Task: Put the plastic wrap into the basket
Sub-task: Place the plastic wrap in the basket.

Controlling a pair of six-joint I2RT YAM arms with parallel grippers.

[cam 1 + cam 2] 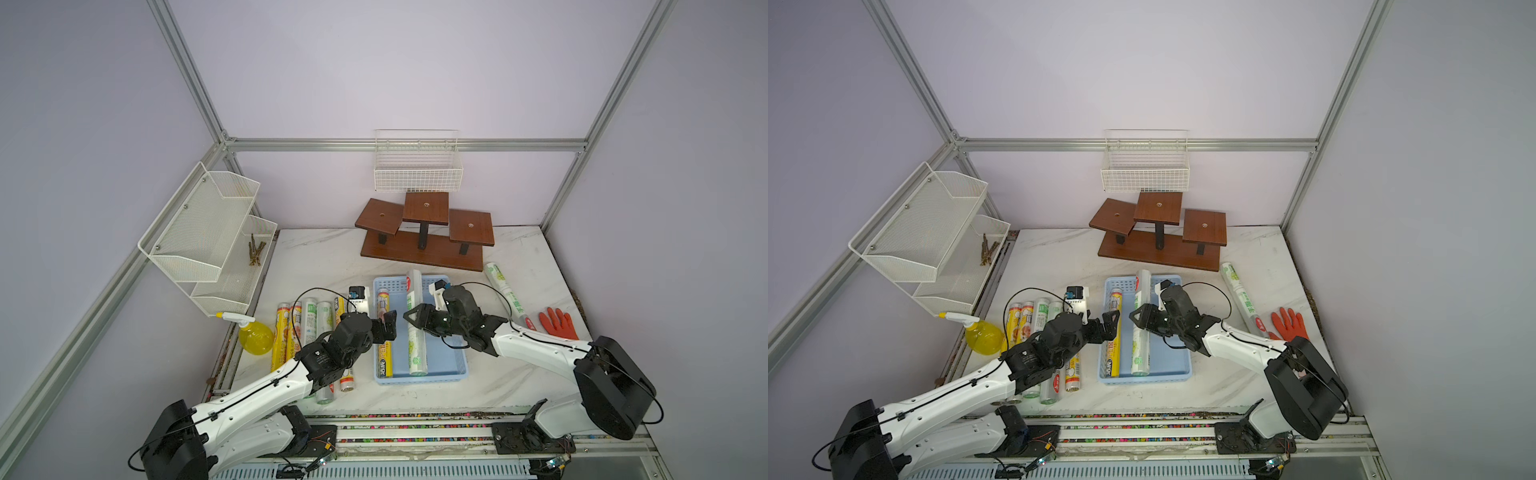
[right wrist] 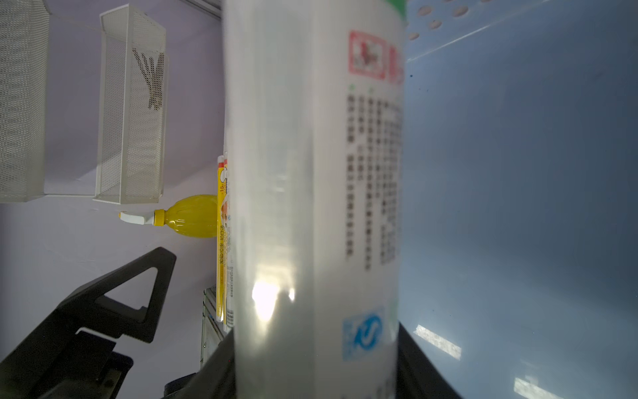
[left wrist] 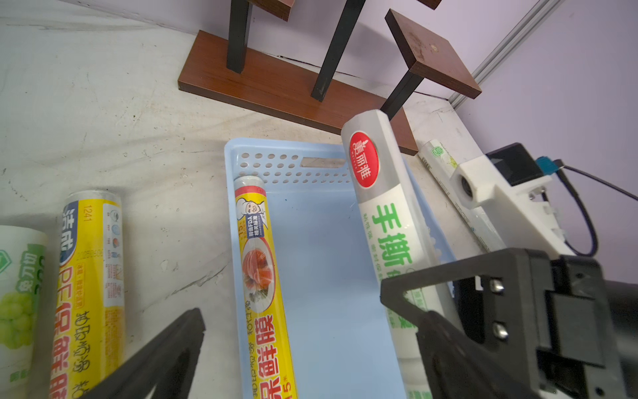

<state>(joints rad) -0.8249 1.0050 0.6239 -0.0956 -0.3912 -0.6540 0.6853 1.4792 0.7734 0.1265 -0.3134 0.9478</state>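
Blue basket [image 1: 446, 361] holds one yellow-labelled roll [image 1: 385, 359]; right tool [image 1: 417, 327] clamps a white green-printed roll [image 1: 415, 353] slanting into it; left tool [image 1: 389, 325] spread, empty.

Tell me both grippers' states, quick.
Left gripper: open, empty.
Right gripper: closed on the white roll, gripping it.
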